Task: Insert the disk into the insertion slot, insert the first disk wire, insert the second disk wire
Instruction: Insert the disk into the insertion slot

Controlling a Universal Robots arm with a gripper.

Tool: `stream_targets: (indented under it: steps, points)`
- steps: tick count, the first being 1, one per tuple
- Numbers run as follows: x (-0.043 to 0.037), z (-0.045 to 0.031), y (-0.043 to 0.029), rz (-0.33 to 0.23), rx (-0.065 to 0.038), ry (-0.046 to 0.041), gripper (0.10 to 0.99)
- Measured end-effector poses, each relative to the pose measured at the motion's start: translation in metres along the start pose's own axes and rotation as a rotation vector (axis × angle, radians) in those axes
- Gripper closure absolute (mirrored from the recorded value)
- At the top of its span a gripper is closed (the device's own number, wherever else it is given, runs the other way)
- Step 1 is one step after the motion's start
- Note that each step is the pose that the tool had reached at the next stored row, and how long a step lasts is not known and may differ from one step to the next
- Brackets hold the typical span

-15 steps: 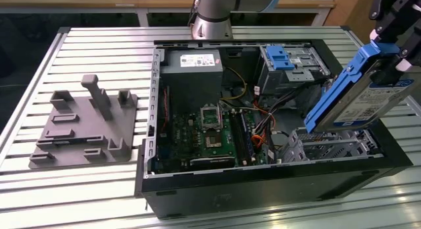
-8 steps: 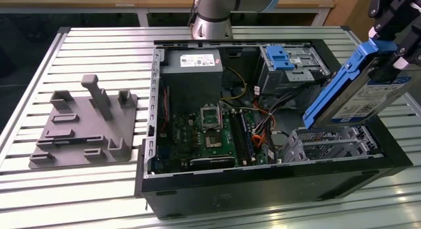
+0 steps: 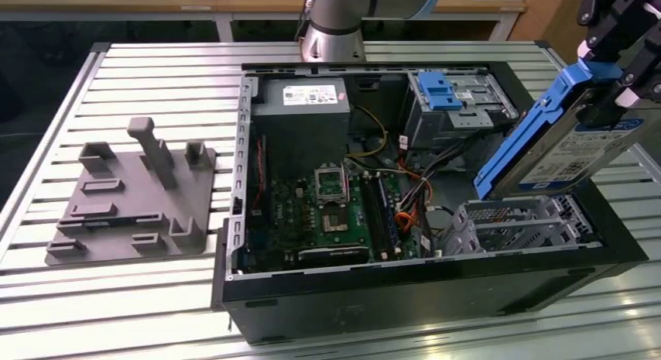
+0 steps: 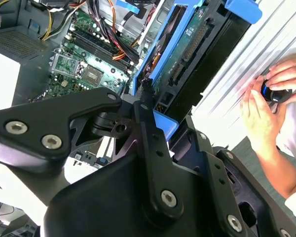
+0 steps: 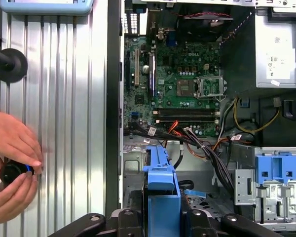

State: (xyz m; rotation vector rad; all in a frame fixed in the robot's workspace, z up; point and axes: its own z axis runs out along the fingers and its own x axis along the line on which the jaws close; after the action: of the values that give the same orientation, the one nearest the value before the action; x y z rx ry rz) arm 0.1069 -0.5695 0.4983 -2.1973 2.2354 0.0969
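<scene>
My gripper [image 3: 609,75] is shut on the top end of the disk [image 3: 563,147], a silver-grey drive with a white label in a blue carrier. The disk hangs tilted at the exterior view's right, with its lower end just above the insertion slot [image 3: 516,224], a low perforated silver cage in the open computer case. In the first wrist view the carrier of the disk [image 5: 160,185] sticks out from between the black fingers [image 5: 126,219]. The second wrist view has the disk [image 4: 187,59] edge-on. Loose black and orange wires [image 3: 408,213] lie beside the slot.
A taller grey cage with a blue latch [image 3: 454,97] stands behind the slot, the power supply [image 3: 299,97] and motherboard [image 3: 336,205] beside it. A grey fixture [image 3: 135,197] sits on the slatted table at the exterior view's left. A person's hands [image 5: 10,168] hold a black knob beside the case.
</scene>
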Motion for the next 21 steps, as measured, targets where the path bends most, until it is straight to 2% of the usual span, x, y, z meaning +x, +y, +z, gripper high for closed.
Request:
stream_targets:
  steps: [4, 14, 21]
  points:
    - [0.0001, 0.0000, -0.0011, 0.000, 0.000, -0.0001, 0.722]
    - [-0.0002, -0.0002, -0.0118, 0.000, 0.000, -0.0010, 0.722]
    - [-0.0002, 0.0000, -0.0132, 0.000, 0.000, -0.0009, 0.722]
